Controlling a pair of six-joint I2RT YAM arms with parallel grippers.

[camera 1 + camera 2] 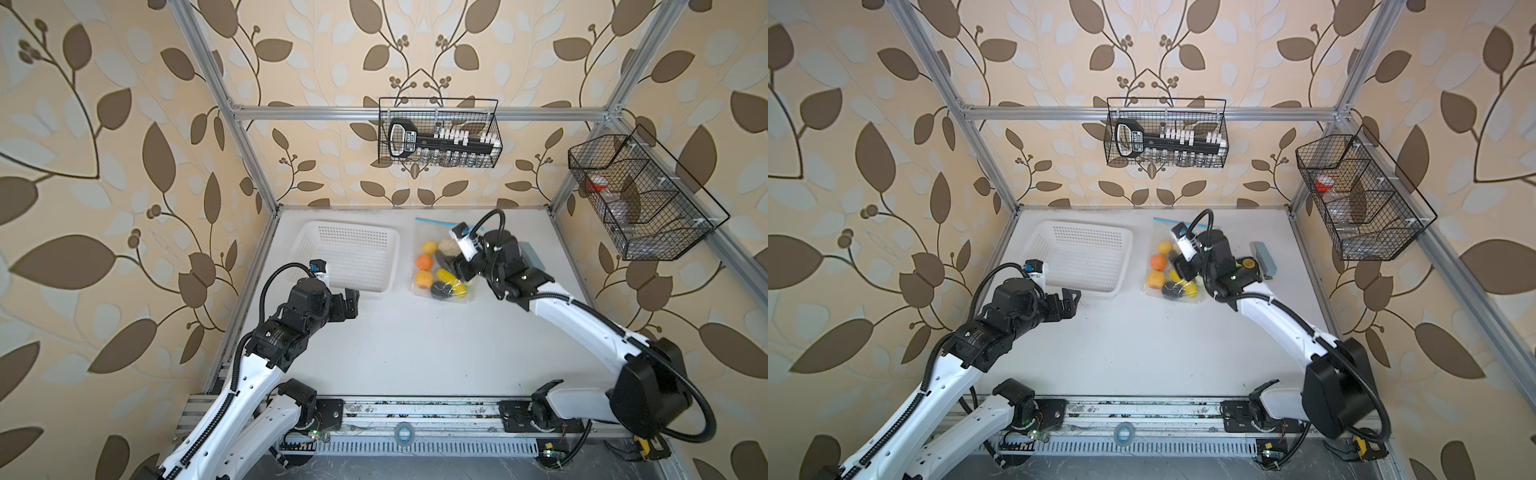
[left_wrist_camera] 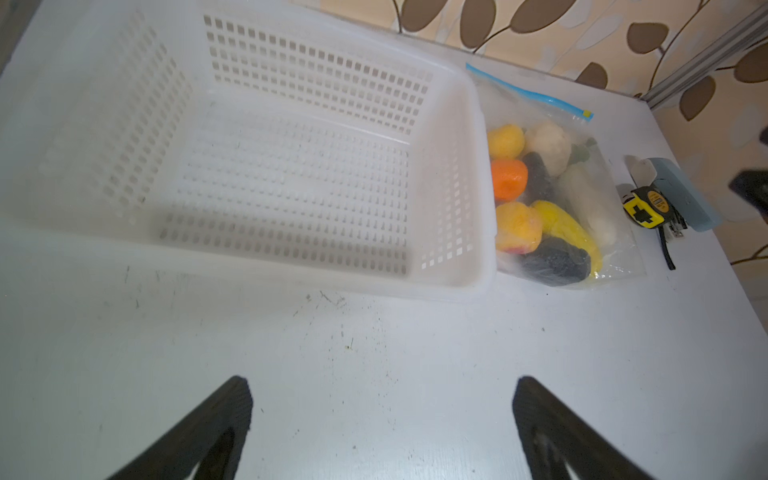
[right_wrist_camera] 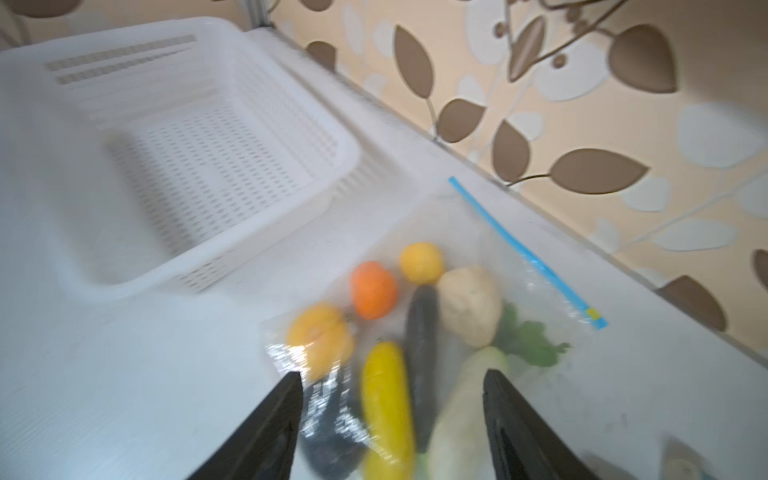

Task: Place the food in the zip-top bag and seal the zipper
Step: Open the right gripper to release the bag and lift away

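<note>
Nearest the robot's base, the left jaws hover over a bare, scuffed patch of the tabletop [image 2: 374, 353]. They are spread as wide as they go and hold nothing. Just beyond them stands the white perforated basket [image 2: 469, 166], with nothing in it.

To the right, the right jaws hang high over the near end of the zip-top bag [image 2: 615, 257]. They are partly apart, and the blurred wrist view shows nothing pinched between their tips. The bag lies flat on the tabletop just beside the basket.

All the food in sight is inside the bag:
- At the near end are the dark eggplant [image 2: 555, 262], the peach [image 2: 518, 227] and the yellow corn [image 2: 565, 224].
- Alongside them on the right is the pale cucumber [image 2: 590, 203].
- Farther in are the orange [image 2: 509, 178] and a second dark, long vegetable [image 2: 538, 176].
- Beyond those are the lemon [image 2: 505, 140], the white cauliflower [image 2: 548, 145] and the green leaf [image 3: 528, 338].

The zipper [image 2: 528, 93] runs straight along the bag's far edge, near the back wall, with its yellowish end [image 2: 587, 113] toward the right. Whether it is pressed closed cannot be told.

Right of the bag lie a yellow-and-black tape measure [image 2: 646, 208] and a grey-blue block [image 2: 681, 195].
</note>
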